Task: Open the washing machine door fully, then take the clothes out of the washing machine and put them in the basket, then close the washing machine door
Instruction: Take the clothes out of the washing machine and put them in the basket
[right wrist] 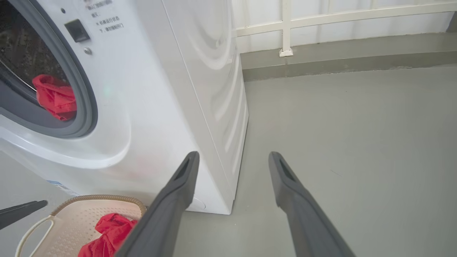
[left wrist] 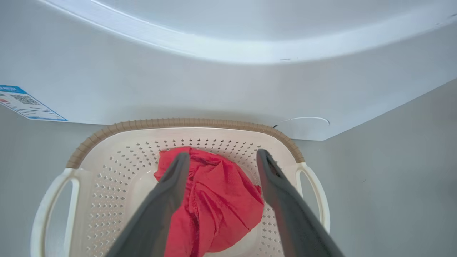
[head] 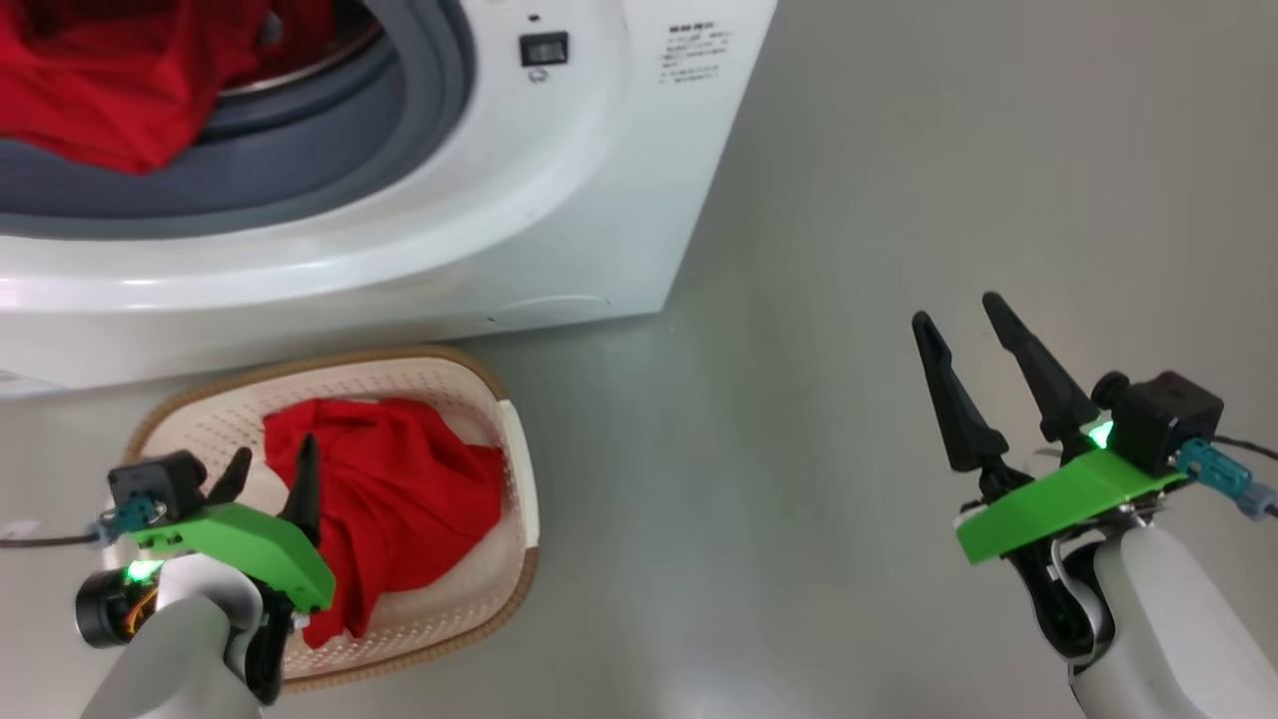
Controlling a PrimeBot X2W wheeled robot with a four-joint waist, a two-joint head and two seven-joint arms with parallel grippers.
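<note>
left gripper (left wrist: 223,155) fingers stand spread above a crumpled bright red garment (left wrist: 217,203) lying in the cream perforated basket (left wrist: 114,160), brown-rimmed, just before the white washing machine (head: 559,200). more red clothes (head: 90,90) spill over its grey gasket (head: 300,170). right gripper (head: 957,310) fingers spread, empty.

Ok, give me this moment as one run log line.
left claw: open above basket | right claw: open, over floor | basket: red garment inside | washing machine: red clothes inside

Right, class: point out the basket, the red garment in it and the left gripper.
basket (left wrist: 185,123), left wrist view, brown back rim.
red garment (left wrist: 217,200), left wrist view, middle of the cloth.
left gripper (left wrist: 223,154), left wrist view, midway between its fingertips.
</note>
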